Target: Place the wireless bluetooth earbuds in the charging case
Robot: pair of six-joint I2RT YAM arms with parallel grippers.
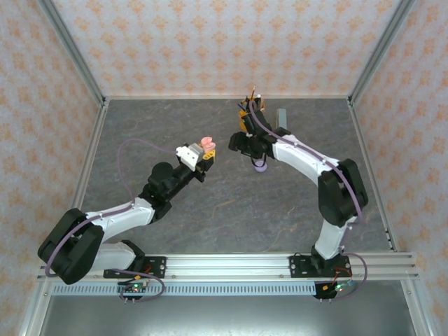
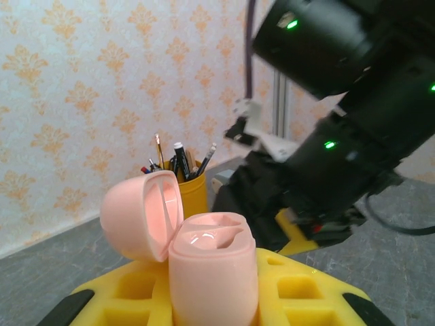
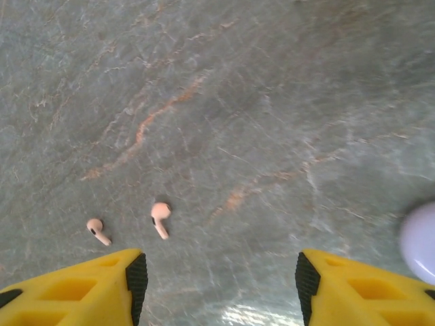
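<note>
- The pink charging case stood upright, clamped between the yellow fingers of the left gripper.
- Its lid was hinged open and leaned back to the left in the left wrist view. The moulded hollows of both lid and base were exposed, and the base looked glossy inside.
- Two pale pink earbuds lay on their sides on the grey marbled table, near each other but apart.
- The left earbud had its stem angled down and to the right.
- The right earbud had its stem pointing almost straight down in the right wrist view.
- A rounded lilac case rested on the table, well apart from the earbuds, blurred and cut off by the frame edge.
</note>
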